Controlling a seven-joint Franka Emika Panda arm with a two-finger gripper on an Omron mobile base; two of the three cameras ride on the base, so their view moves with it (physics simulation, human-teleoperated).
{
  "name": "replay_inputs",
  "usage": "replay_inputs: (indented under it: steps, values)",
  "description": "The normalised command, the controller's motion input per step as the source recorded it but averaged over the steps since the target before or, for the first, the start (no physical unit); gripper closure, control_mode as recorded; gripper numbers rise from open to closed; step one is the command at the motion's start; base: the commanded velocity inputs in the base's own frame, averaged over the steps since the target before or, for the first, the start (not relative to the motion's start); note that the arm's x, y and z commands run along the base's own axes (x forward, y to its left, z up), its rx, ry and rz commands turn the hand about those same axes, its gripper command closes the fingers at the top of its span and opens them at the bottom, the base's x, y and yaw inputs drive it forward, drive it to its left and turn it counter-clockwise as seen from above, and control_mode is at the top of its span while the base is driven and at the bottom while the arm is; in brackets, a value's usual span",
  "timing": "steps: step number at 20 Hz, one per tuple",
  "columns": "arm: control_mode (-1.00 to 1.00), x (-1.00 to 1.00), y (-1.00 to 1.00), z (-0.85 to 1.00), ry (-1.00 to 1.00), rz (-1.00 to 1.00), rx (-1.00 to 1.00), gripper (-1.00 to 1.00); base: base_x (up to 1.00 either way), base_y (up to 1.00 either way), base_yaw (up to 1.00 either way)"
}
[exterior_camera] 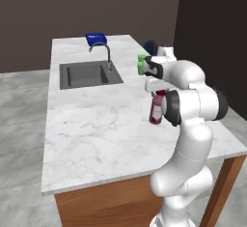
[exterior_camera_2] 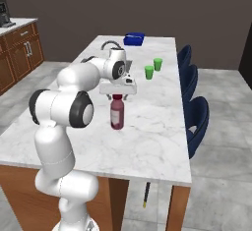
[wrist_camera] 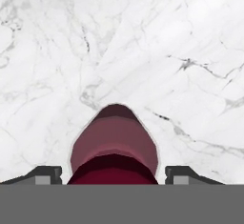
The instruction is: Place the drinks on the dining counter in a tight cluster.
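A stout dark-red juice bottle (exterior_camera: 155, 111) (exterior_camera_2: 117, 114) stands upright on the white marble dining counter (exterior_camera: 96, 124) (exterior_camera_2: 147, 136), near the middle of its width. My gripper (exterior_camera_2: 117, 93) (exterior_camera: 157, 92) hangs straight above the bottle, pointing down at its cap. In the hand view the bottle (wrist_camera: 114, 142) rises between my two dark fingertips (wrist_camera: 46, 174), with a clear gap on each side. The gripper (wrist_camera: 114, 176) is open and holds nothing.
Two small green cups (exterior_camera_2: 149, 72) (exterior_camera: 141, 64) stand on the counter beyond the bottle. A dark inset sink (exterior_camera: 87, 74) with a curved faucet (exterior_camera: 103, 52) and a blue container (exterior_camera_2: 134, 39) lie farther back. Blue stools (exterior_camera_2: 197, 122) line the right side.
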Motion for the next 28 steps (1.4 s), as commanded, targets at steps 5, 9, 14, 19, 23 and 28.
replay_inputs:
  steps: [5,9,14,19,23,28]
  values:
    - [-1.0,0.2,0.0,-0.03,-0.05,0.0,0.0,1.0,0.0,0.0,0.0]
    - [-1.0,0.25,0.0,-0.01,0.0,-0.01,0.0,1.0,0.0,0.0,0.0]
    - [-1.0,0.27,0.0,0.0,0.02,-0.04,-0.04,1.0,0.0,0.0,0.0]
    - [-1.0,0.13,0.01,-0.09,0.0,-0.01,-0.01,1.0,0.0,0.0,0.0]
    - [-1.0,0.01,0.0,-0.23,0.0,0.0,0.0,1.0,0.0,0.0,0.0]
    - [-1.0,0.0,0.0,-0.26,0.0,0.0,0.0,1.0,0.0,0.0,0.0]
